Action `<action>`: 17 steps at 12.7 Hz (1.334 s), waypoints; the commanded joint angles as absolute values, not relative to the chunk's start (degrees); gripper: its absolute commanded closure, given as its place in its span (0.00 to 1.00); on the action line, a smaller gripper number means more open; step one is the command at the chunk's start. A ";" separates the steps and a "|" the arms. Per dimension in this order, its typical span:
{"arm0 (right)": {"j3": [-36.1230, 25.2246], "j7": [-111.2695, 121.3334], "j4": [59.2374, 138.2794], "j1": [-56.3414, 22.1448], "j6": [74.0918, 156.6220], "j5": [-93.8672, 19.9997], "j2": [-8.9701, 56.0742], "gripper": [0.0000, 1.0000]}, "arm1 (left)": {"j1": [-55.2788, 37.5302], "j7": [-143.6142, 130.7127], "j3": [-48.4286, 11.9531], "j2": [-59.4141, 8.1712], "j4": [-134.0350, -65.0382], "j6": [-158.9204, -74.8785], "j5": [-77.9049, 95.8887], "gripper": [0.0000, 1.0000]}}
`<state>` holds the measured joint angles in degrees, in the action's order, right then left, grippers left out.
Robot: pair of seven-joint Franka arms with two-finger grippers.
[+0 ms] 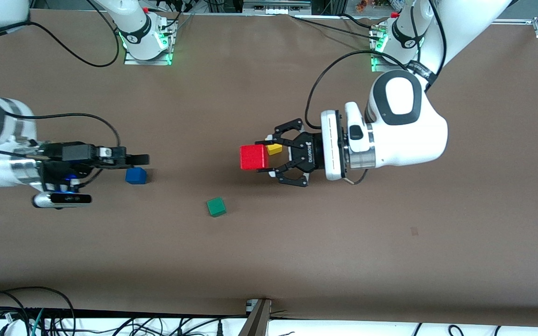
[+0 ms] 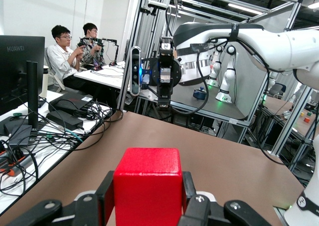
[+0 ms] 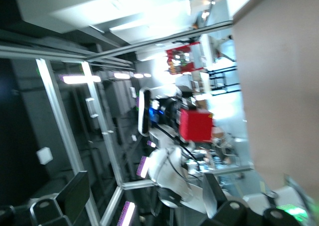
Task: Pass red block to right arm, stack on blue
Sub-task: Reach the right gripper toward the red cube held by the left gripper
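Matte and sharp-edged, the red block [image 1: 253,157] was a plain cube clamped between the black linked fingers of the left gripper [image 1: 269,158], marked ROBOTIQ, held over mid-table above a yellow cube [image 1: 274,149]. Slim and straight-jawed, the right gripper [image 1: 144,160] hung fully open and empty over the blue cube [image 1: 136,175]; a green cube [image 1: 216,206] lay nearer the camera.

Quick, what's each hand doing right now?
Left hand: closed on the red block, up over the table's middle.
Right hand: open, holding nothing, over the blue cube.
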<state>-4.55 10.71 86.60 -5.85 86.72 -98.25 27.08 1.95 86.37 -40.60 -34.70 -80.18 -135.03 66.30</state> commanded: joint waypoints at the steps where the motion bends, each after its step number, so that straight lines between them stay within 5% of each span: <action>1: -4.83 9.14 86.48 -10.70 92.69 -107.02 27.51 0.00 | 1.41 88.33 -40.78 -34.72 -79.45 -136.14 69.17 1.00; 11: -4.83 17.83 85.69 -18.01 100.36 -118.38 34.10 0.00 | 1.41 88.33 -40.78 -34.37 -79.02 -136.14 70.84 1.00; 17: -5.01 13.98 78.23 -19.68 111.53 -103.55 34.19 0.00 | 0.09 87.63 -40.69 -35.33 -76.38 -136.23 70.75 1.00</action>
